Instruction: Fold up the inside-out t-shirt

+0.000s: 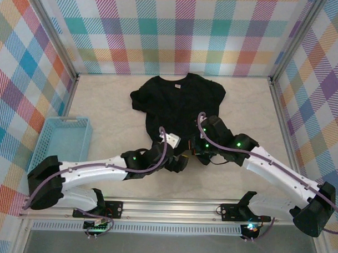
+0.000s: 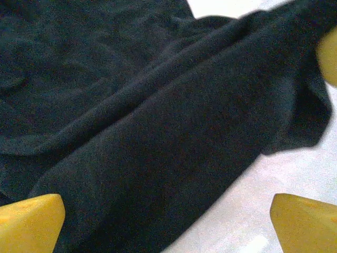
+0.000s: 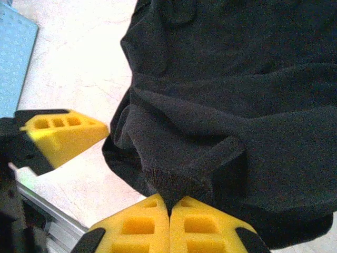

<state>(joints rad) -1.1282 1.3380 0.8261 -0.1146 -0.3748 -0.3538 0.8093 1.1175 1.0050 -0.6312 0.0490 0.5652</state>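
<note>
- Pale, stone-veined table [image 1: 103,102] lies under everything, walled left, right and far by pastel checked panels.
- Black, matte and soft, the inside-out t-shirt [image 1: 178,102] is spread mostly flat at the middle of the table, toward the far side. Its neckline points to the far wall and a small pale tag shows just inside the collar. The short sleeves reach out left and right, the left one rumpled. No print shows anywhere on it. The near hem is drawn in and bunched where both arms meet it.
- Close up from the left wrist, the t-shirt [image 2: 158,132] runs in long diagonal folds, with bare table at its near right edge.
- From the right wrist, the t-shirt [image 3: 237,95] has a fuzzy weave, and its hem corner is rolled into a thick ridge.
- Light blue plastic basket [image 1: 69,120] sits on the left side of the table, well apart from the shirt.
- The left gripper [image 2: 166,226] has its yellow fingers [image 2: 29,224] spread wide, straddling the hem's left part with nothing pinched.
- The right gripper [image 3: 169,203] has its yellow tips pressed together, pinching the rolled hem ridge; it sits just beside the left gripper [image 1: 176,163] at the shirt's near edge.
</note>
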